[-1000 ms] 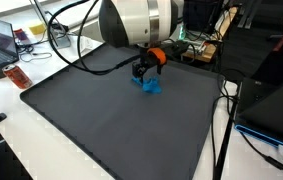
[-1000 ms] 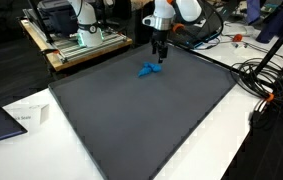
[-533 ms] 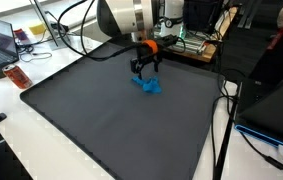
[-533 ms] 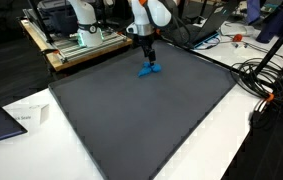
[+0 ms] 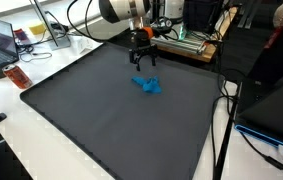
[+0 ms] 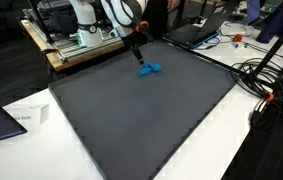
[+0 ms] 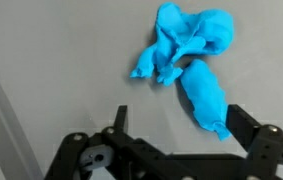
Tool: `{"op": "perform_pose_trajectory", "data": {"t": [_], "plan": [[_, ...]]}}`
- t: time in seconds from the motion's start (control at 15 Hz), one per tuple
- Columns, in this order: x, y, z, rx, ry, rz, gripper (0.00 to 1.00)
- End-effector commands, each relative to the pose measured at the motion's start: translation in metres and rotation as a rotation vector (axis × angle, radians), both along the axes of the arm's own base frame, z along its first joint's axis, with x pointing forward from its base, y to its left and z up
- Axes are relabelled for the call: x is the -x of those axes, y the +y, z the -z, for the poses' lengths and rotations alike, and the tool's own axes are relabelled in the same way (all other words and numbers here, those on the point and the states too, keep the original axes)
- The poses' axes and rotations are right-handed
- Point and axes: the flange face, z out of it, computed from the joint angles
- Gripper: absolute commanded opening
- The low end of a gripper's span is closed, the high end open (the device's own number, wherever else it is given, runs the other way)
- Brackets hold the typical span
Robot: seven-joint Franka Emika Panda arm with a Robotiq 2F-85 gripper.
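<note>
Hovering above the dark grey rubber-like mat (image 5: pixel 111 120), the black two-fingered gripper (image 5: pixel 143 62) stands with its jaws spread wide and empty, left of the crumpled bright blue cloth-like object (image 5: pixel 147 85) in an exterior view. In the wrist view that blue object (image 7: pixel 189 62) fills the upper right of the frame, with the left finger (image 7: pixel 120 118) low at centre and the right finger (image 7: pixel 243 122) low at right, just beside the object's lower lobe. The likely trouble: a descent from here may be off-centre, so one finger could land on the soft lobe, pushing it aside or pinching only a loose fold that slips free.
</note>
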Motion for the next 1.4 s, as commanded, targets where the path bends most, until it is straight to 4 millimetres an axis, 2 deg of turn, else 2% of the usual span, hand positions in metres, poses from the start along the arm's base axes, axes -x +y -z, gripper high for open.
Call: {"op": "perform_pose_trajectory", "data": {"t": [0.0,0.27,0.53,1.33], "plan": [[0.02,-0.017,0.0,-0.07,-0.111,-0.024,1.0],[0.032,-0.044,0.011,-0.129,-0.157,0.009,1.0],[0.037,-0.063,0.024,-0.186,-0.152,0.036,1.0],[0.041,-0.081,0.065,-0.376,-0.235,0.037,1.0]]}}
